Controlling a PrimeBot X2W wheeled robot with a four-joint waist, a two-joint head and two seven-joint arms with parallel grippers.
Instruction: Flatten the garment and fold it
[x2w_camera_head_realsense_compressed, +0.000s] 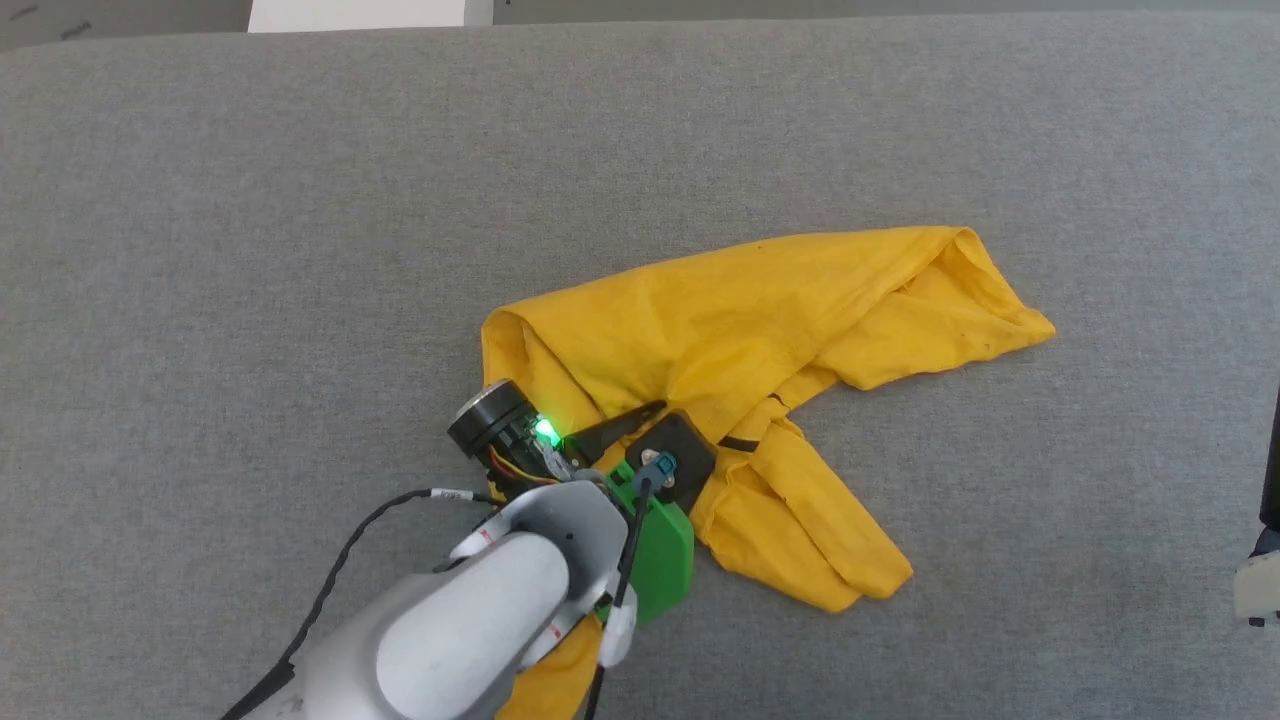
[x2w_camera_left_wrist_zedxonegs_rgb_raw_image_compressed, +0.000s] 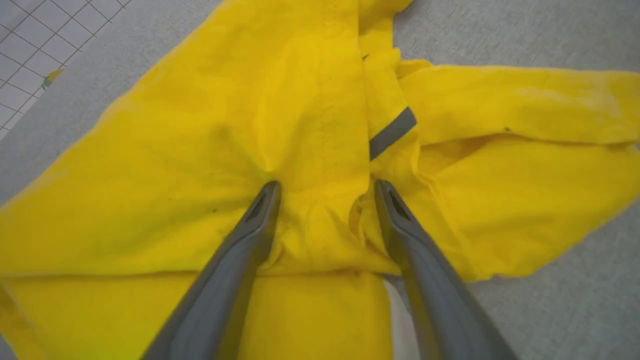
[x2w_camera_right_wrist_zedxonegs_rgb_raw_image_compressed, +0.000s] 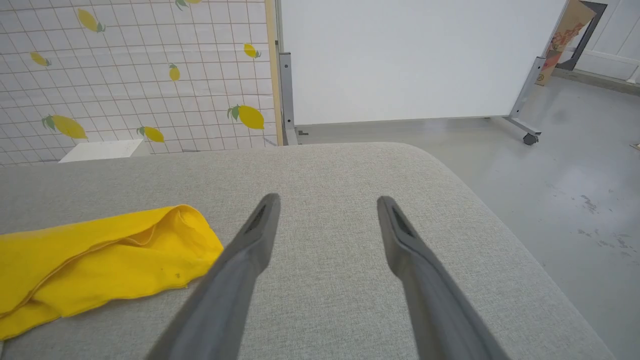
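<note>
The garment (x2w_camera_head_realsense_compressed: 760, 300), a bright yellow T-shirt, lies crumpled and partly doubled over on the grey padded table (x2w_camera_head_realsense_compressed: 250, 250). A short black mark (x2w_camera_head_realsense_compressed: 740, 442) shows near its middle fold. My left gripper (x2w_camera_head_realsense_compressed: 668, 420) is down on the cloth near that fold. In the left wrist view it (x2w_camera_left_wrist_zedxonegs_rgb_raw_image_compressed: 325, 187) is open, both fingertips pressing into bunched garment (x2w_camera_left_wrist_zedxonegs_rgb_raw_image_compressed: 250, 100) beside the black mark (x2w_camera_left_wrist_zedxonegs_rgb_raw_image_compressed: 392, 132). My right gripper (x2w_camera_right_wrist_zedxonegs_rgb_raw_image_compressed: 327, 200) is open above bare table, with nothing between its fingers. One end of the garment (x2w_camera_right_wrist_zedxonegs_rgb_raw_image_compressed: 90, 250) lies to its left.
A piece of my right arm (x2w_camera_head_realsense_compressed: 1260, 585) shows at the head view's right edge. The table's rounded corner (x2w_camera_right_wrist_zedxonegs_rgb_raw_image_compressed: 450, 170) drops to a grey floor (x2w_camera_right_wrist_zedxonegs_rgb_raw_image_compressed: 575, 175). Beyond stand a white wheeled board (x2w_camera_right_wrist_zedxonegs_rgb_raw_image_compressed: 410, 60) and a lemon-patterned wall (x2w_camera_right_wrist_zedxonegs_rgb_raw_image_compressed: 125, 75).
</note>
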